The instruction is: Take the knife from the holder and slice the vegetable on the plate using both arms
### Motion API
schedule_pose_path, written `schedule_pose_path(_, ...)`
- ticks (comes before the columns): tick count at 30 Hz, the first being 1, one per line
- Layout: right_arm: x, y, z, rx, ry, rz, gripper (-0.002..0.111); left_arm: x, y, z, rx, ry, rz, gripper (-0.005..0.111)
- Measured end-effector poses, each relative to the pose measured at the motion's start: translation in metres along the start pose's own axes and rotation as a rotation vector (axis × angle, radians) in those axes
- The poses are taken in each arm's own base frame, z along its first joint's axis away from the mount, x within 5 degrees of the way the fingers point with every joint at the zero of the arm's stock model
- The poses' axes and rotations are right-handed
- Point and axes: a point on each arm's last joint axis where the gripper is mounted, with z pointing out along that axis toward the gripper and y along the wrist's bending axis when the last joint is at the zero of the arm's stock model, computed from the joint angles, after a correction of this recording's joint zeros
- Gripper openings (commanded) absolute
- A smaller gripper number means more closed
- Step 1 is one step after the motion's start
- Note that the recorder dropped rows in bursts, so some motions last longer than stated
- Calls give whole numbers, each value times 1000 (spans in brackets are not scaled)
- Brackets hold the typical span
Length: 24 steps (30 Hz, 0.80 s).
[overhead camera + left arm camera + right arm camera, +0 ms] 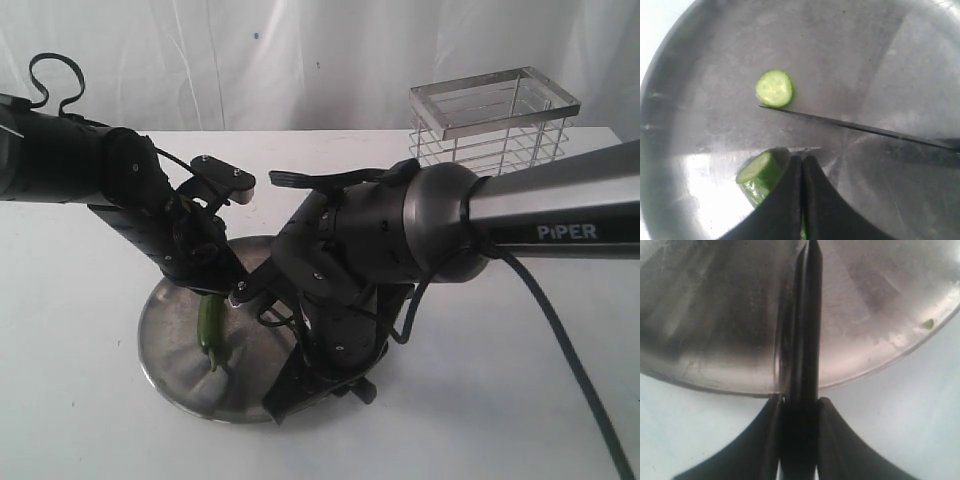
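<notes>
Green vegetable (757, 177), one round slice (774, 88) apart

Bulky black arms (350, 250) — black cables (548, 303), grey tube (560, 195) lettered PIPER

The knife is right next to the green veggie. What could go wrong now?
1. The knife lies close to the left tool holding the vegetable; a cut too near might hit the tool.
2. The slice lies loose on the shiny plate, so the blade could push it around.
3. The right tool grips only the slim handle, so the knife might twist when pressed down.
</notes>
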Motion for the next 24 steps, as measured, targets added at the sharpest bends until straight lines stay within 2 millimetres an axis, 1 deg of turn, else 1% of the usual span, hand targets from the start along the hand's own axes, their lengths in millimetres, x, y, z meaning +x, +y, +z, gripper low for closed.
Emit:
schedule_pose_path(10, 0, -3, 1, 1, 0, 14, 0, 0, 0, -1, -1, -4, 0, 0)
schedule_pose_path(12, -1, -4, -3, -3, -19, 22, 0, -2, 0, -7, -7, -19, 4, 0)
schedule_pose_path(18, -3, -7, -19, -14, -83, 39, 0, -8, 1, -34, -31, -81, 30, 0)
schedule_pose_path(20, -2, -7, -22, -18, -101, 40, 0, -7, 1, -37, -32, -80, 34, 5)
schedule_pose_path(22, 0, -8, -25, -20, -109, 41, 0, -6, 0, -40, -26, -64, 29, 16)
schedule_pose_path(23, 1, -8, -26, -20, -111, 43, 0, -5, -1, -39, -20, -49, 19, 29)
schedule_pose_path(24, 2, -10, -30, -22, -124, 56, 0, -2, -2, -39, -10, -22, -15, 37)
